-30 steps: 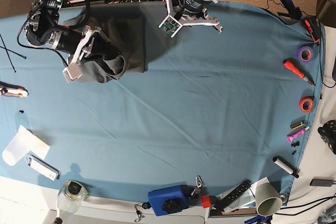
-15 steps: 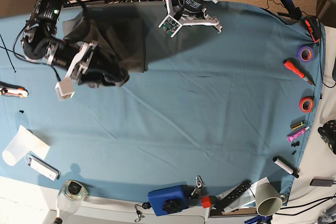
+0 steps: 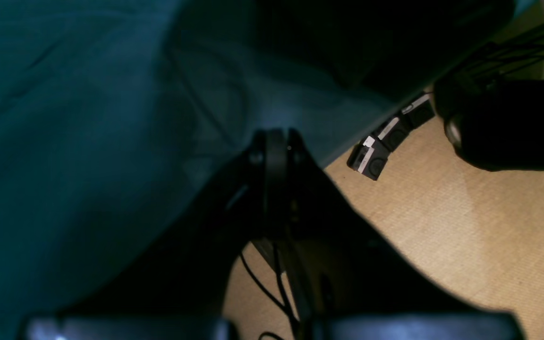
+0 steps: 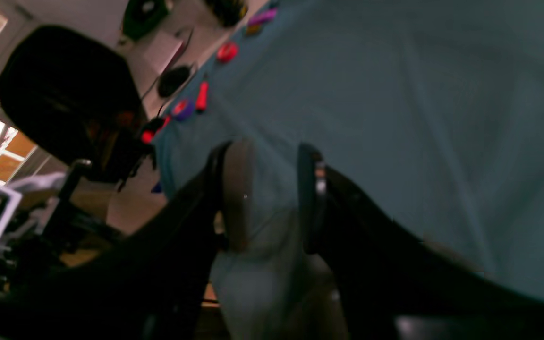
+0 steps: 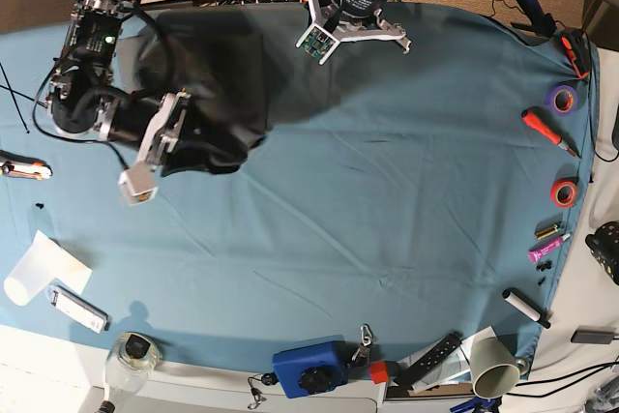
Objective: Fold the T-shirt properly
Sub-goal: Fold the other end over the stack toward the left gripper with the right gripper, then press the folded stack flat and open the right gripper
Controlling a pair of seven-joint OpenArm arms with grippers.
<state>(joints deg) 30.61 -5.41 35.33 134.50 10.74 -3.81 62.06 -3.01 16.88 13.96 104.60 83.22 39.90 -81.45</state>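
blue table cloth (image 5: 387,191) covers the table; tan carpet (image 3: 465,212) beyond.

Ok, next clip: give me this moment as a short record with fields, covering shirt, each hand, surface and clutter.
shirt: T-shirt folded, far corner of table
right hand: open, nothing between fingers, over blue cloth
left hand: shut, empty, at table's back edge
clutter: tape rolls, screwdriver along one edge
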